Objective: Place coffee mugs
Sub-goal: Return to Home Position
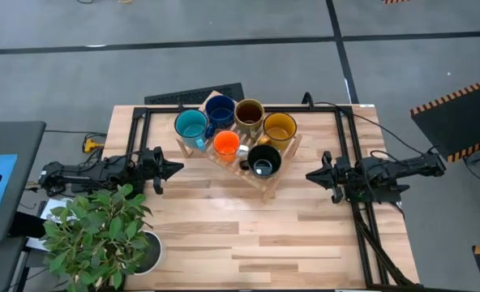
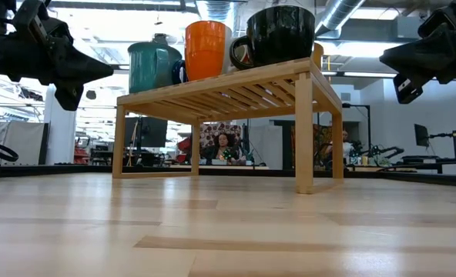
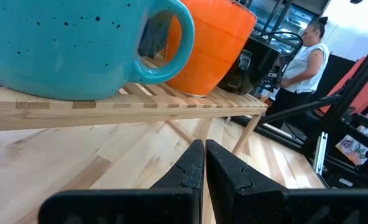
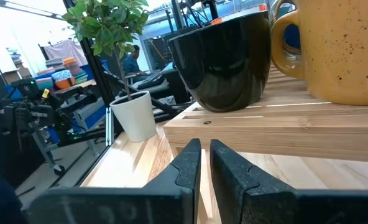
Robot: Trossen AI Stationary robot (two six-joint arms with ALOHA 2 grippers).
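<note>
While all six coffee mugs stand upright on the low wooden shelf (image 2: 305, 131) at the back-middle of the worktop (image 1: 248, 231), both arms wait off to its sides. Seen from above, the teal mug (image 1: 191, 127) sits at the shelf's left end, with the dark blue mug (image 1: 220, 109), the brown-olive mug (image 1: 249, 113) and the yellow mug (image 1: 279, 128) running rightward along the back. The orange mug (image 1: 226, 145) and the black mug (image 1: 263, 160) stand in front of them, close together. The left tool (image 1: 175, 169) hovers above the worktop just left of the shelf, pointing toward it, its fingers clenched almost together on nothing. The right tool (image 1: 311, 174) hovers just right of the shelf, facing it, likewise clenched and empty. A leafy plant (image 1: 94, 231) in a white pot (image 1: 148, 253) stands at the worktop's front-left corner. Beyond the worktop, a person in a white top (image 3: 305, 56) stands in the room.
</note>
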